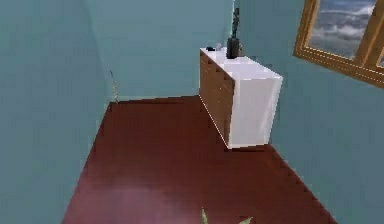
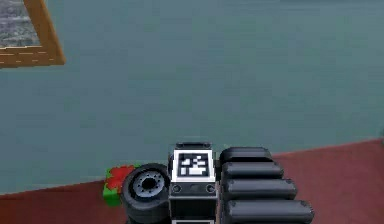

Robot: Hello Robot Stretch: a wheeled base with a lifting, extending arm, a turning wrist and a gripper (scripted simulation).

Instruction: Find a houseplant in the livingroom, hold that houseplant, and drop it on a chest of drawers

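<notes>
a: chest of drawers (image 1: 238, 95)?
b: at 1 o'clock; dark vessel (image 1: 233, 42) on top, window (image 1: 345, 40) at 2. red floor (image 1: 160, 150) bare up to it.
a: houseplant?
b: green leaf tips (image 1: 225, 217) at 6; red-green blob (image 2: 118, 181) at 9 of gripper (image 2: 135, 192). cannot tell whether holding anything.

Forward view looks down at the chest of drawers (image 1: 243, 92) — both views share the window (image 1: 345, 30).

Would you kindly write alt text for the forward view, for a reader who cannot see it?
A white chest of drawers with brown fronts stands against the teal right-hand wall, a tall dark object on top. A wood-framed window sits at upper right, and green leaf tips show at the bottom edge of the dark red floor.
</notes>
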